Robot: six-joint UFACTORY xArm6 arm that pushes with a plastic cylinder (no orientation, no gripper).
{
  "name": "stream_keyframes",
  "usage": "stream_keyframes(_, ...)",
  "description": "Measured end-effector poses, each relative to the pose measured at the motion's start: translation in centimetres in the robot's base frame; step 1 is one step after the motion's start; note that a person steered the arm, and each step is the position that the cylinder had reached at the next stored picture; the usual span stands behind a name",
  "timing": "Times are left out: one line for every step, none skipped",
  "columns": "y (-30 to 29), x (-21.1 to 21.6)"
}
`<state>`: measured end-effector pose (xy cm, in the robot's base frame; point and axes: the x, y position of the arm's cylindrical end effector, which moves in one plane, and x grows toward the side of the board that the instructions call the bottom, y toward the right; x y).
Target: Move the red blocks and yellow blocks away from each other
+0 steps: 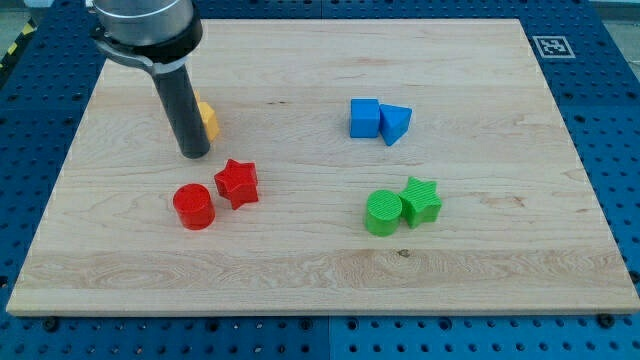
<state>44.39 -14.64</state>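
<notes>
The pale wooden surface [320,270] lies on a blue perforated base [610,80]. At about 1 o'clock from the surface's middle sit a blue plastic cube [364,117] and a blue plastic triangular block [396,123], touching side by side. At about 4 o'clock from the middle a green plastic cylinder [382,213] touches a green plastic star block [421,200]. These four stand well apart from the task's blocks and block nothing between them.

A small black-and-white square marker [549,45] sits at the surface's 1 o'clock corner; its pattern holds no readable letters. No other writing shows.

The arm carries no hand, only a dark rod, so there is nothing to call wide, narrow or holding. My tip [194,154] rests on the surface toward its 10 o'clock part. The yellow plastic block [207,119] lies just beside the rod, at about 1 o'clock from my tip; the rod hides most of it, so its shape cannot be told, nor whether rod and block touch. The red plastic star block [237,183] lies near my tip at about 4 o'clock from it, apart from it. The red plastic cylinder [194,207] lies at 6 o'clock from my tip, just beside the red star at the star's 8 o'clock, with a slight gap. My tip stands between the yellow block and the two red ones.
</notes>
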Motion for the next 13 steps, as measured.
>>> stream_keyframes(2.9, 1.5)
stream_keyframes(5.6, 1.6)
stream_keyframes(8.8, 1.6)
stream_keyframes(12.6, 1.8)
stream_keyframes(14.7, 2.2)
stream_keyframes(14.6, 4.0)
stream_keyframes(12.9, 4.9)
stream_keyframes(10.6, 4.9)
stream_keyframes(9.2, 5.3)
stream_keyframes(7.6, 5.5)
stream_keyframes(6.0, 5.5)
stream_keyframes(6.7, 5.3)
stream_keyframes(8.9, 3.5)
